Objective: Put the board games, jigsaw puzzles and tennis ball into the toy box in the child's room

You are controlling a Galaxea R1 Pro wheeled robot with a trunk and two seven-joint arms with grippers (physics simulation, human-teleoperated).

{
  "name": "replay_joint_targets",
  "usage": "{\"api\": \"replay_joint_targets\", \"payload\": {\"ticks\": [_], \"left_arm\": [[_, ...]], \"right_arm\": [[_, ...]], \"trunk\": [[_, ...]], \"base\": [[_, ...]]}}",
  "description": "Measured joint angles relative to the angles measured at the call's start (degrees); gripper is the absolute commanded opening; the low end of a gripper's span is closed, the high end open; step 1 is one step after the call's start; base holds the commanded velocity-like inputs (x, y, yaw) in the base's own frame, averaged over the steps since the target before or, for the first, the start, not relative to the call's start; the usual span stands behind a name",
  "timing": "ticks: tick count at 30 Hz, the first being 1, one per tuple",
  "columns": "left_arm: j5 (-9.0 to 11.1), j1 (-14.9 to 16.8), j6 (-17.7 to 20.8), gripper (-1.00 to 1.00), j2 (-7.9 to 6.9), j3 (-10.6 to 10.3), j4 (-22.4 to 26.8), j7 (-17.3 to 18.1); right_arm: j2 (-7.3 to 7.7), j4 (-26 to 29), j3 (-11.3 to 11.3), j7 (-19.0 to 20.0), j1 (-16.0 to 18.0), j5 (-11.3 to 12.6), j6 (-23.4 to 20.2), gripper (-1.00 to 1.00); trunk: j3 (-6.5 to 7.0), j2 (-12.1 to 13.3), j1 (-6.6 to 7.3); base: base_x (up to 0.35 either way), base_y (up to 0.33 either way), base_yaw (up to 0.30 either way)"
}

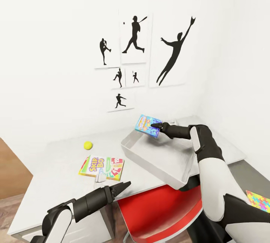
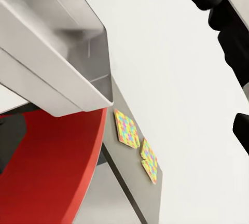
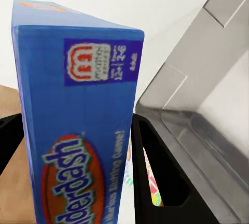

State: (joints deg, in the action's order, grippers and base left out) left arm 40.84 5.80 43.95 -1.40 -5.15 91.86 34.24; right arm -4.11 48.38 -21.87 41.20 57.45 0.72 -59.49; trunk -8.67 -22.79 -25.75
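- Head view: our right gripper [image 1: 156,126] clamps the blue board game [image 1: 147,125] just above the toy box [image 1: 157,156], which looks empty so far.
- Our left gripper [image 1: 122,186] hangs with fingers wide open, holding nothing; beyond it lie the Skip-Bo box [image 1: 101,168] and tennis ball [image 1: 88,145].
- Two jigsaw puzzles [image 2: 136,143] also wait.

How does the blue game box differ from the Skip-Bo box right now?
The blue game box is held tilted in the right gripper over the toy box; the Skip-Bo box lies flat on the table. The blue one looks smaller; Skip-Bo is white, green and red. Both are flat printed boxes.
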Motion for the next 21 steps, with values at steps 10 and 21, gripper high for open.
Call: {"api": "replay_joint_targets", "payload": {"ticks": [10,21], "left_arm": [[-0.4,0.0,0.0,1.0,0.09,-0.1,-0.1,-0.2],[-0.7,0.0,0.0,1.0,0.11,-0.1,-0.2,-0.5]], "right_arm": [[-1.05,-0.9,-0.1,-2.0,-0.4,0.2,0.0,-1.0],[-0.47,-3.6,-0.6,-2.6,-0.7,0.3,0.0,-1.0]], "trunk": [[0.0,0.0,0.0],[-0.01,0.0,0.0]], "base": [[0.0,0.0,0.0],[0.0,0.0,0.0]]}}
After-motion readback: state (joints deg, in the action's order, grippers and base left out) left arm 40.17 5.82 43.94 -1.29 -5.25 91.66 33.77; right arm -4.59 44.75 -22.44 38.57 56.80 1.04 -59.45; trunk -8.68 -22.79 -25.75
